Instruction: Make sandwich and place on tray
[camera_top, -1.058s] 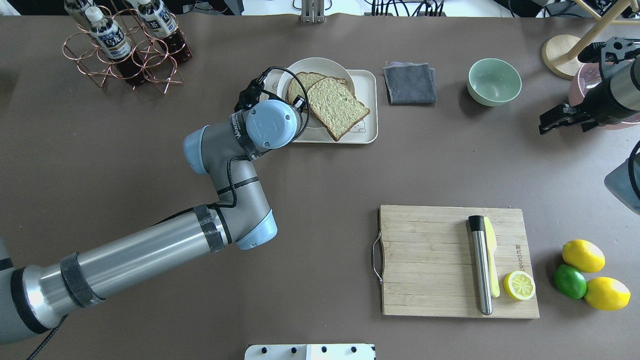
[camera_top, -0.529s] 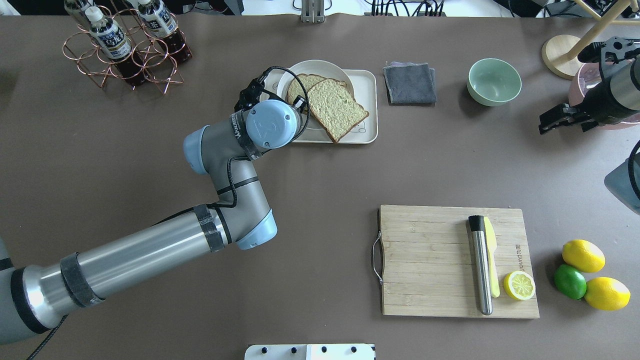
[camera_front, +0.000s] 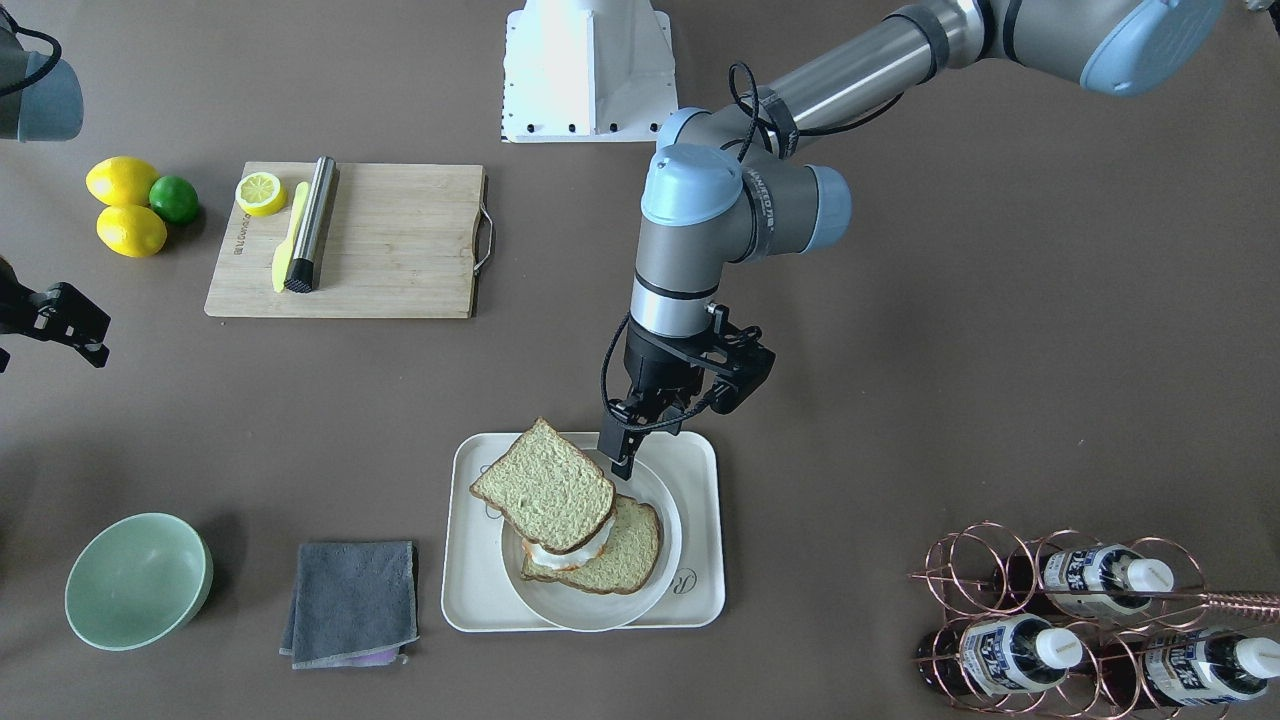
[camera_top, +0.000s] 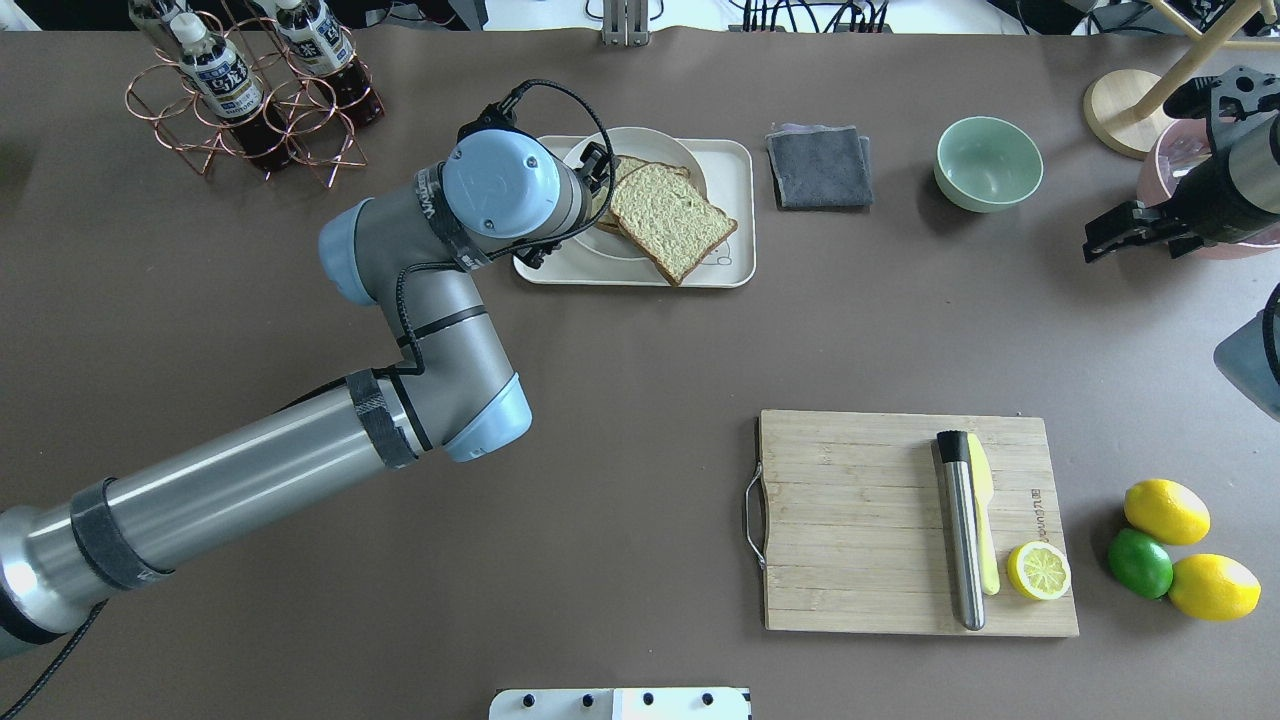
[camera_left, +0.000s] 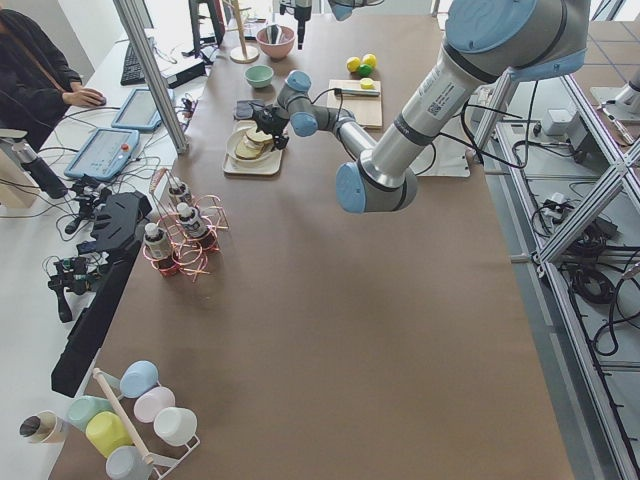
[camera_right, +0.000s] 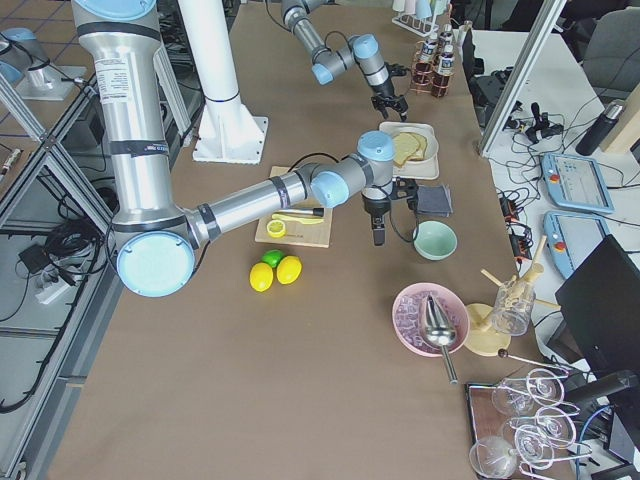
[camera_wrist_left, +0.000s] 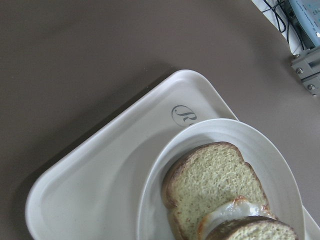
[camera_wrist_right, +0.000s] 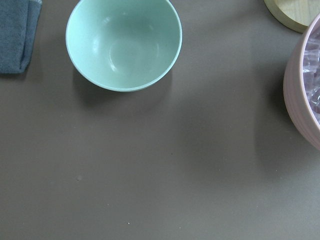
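The sandwich (camera_front: 560, 510) lies on a round white plate (camera_front: 600, 612) on the cream tray (camera_front: 700, 600). Its top slice (camera_top: 668, 218) sits skewed over a white egg (camera_front: 572, 552) and the bottom slice (camera_front: 625, 555). My left gripper (camera_front: 628, 455) hangs tilted just above the plate's robot-side rim, beside the top slice; it looks open and empty. The left wrist view shows the tray corner (camera_wrist_left: 100, 170), the bottom slice (camera_wrist_left: 215, 180) and the egg (camera_wrist_left: 235, 210). My right gripper (camera_top: 1112, 235) is open and empty, high at the table's right, near a green bowl (camera_wrist_right: 124, 44).
A grey cloth (camera_front: 350, 600) lies between the tray and the green bowl (camera_front: 138, 580). A wooden cutting board (camera_front: 390, 250) holds a yellow knife, a steel tube and a lemon half. Lemons and a lime (camera_front: 172, 198) lie beside it. A copper bottle rack (camera_front: 1080, 620) stands beyond the tray. A pink bowl (camera_wrist_right: 305, 85) is at far right.
My left arm has risen a little, straight up. The top slice stays lying on the egg. The right arm has hardly moved.
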